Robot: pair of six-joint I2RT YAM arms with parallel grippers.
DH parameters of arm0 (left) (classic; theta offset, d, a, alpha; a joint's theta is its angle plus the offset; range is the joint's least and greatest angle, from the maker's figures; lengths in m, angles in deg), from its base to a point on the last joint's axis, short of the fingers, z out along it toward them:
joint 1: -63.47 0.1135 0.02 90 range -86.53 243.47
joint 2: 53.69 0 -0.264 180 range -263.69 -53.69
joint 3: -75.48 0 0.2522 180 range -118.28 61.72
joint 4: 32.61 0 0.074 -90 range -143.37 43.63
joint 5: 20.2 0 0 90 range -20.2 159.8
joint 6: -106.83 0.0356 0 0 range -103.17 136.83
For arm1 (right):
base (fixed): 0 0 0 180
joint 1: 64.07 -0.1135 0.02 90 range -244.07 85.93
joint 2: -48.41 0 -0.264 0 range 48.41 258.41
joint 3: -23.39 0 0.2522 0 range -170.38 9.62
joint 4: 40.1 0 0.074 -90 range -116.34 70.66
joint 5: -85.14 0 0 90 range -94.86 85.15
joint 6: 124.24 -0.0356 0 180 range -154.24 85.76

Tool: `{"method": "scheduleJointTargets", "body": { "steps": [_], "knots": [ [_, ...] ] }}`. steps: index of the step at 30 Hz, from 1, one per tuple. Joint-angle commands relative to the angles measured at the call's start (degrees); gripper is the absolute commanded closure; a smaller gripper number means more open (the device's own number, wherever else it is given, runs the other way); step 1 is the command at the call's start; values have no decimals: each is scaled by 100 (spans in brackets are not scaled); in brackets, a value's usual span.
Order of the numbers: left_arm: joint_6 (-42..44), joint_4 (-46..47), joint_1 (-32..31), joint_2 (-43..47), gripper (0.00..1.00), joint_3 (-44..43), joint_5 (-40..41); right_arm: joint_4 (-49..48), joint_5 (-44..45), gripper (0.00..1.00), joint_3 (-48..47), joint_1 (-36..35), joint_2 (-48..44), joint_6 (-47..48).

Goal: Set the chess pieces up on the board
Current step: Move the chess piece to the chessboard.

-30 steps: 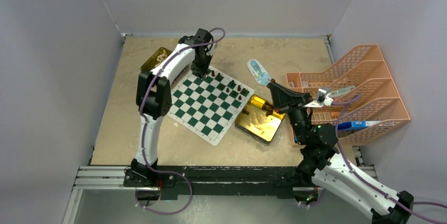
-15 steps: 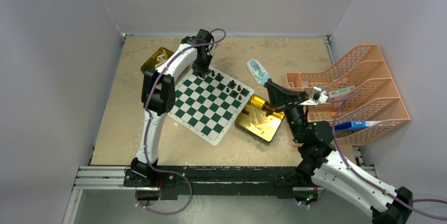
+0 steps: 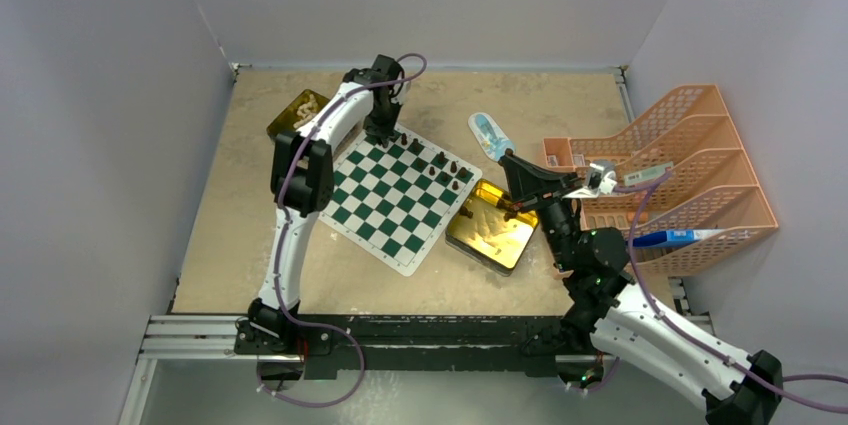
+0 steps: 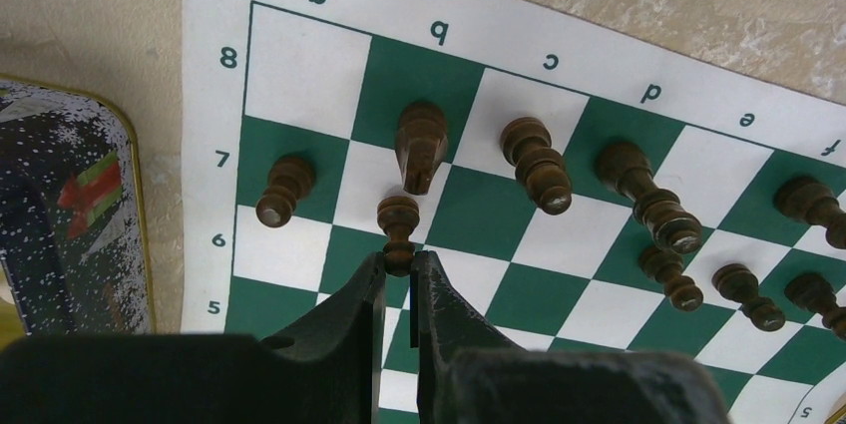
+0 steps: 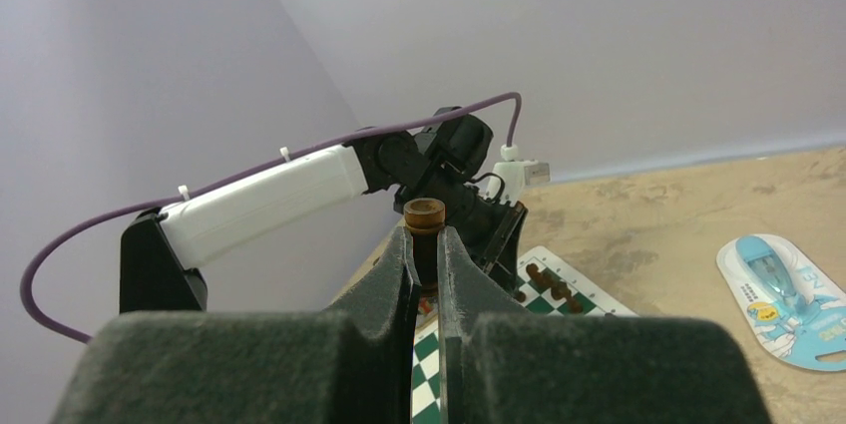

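The green and white board (image 3: 385,207) lies mid-table and fills the left wrist view (image 4: 299,65). Several dark brown pieces (image 3: 441,167) stand along its far right edge, among them a knight (image 4: 420,145) and a pawn (image 4: 282,190). My left gripper (image 3: 385,132) is at the board's far corner, shut on a brown pawn (image 4: 398,229) that it holds near the top. My right gripper (image 3: 512,207) hovers over the gold tin (image 3: 490,237), shut on a dark brown piece (image 5: 424,229) held upright between its fingers (image 5: 424,244).
A second gold tin (image 3: 298,108) with cream pieces sits left of the board, its lid edge in the left wrist view (image 4: 70,214). A blue-white packet (image 3: 489,135) lies behind the tin. An orange file rack (image 3: 680,170) with a blue pen (image 3: 672,238) stands at right.
My right arm has shifted slightly left with its piece still gripped. The left arm's elbow has moved a little right; its gripper stays at the board's far corner.
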Motion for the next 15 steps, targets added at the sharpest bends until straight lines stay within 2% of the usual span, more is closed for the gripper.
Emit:
{"method": "scheduleJointTargets", "body": {
  "steps": [1, 8, 15],
  "knots": [
    [188, 114, 45, 47, 93, -149, 13, -295, 109, 100, -229, -24, -61, 187],
    [180, 62, 45, -6, 87, -130, -23, -300, 150, 100, -175, -20, -109, 169],
    [185, 118, 45, 168, 75, -110, -224, -322, 92, 100, -170, -23, -13, 128]
  ]
}}
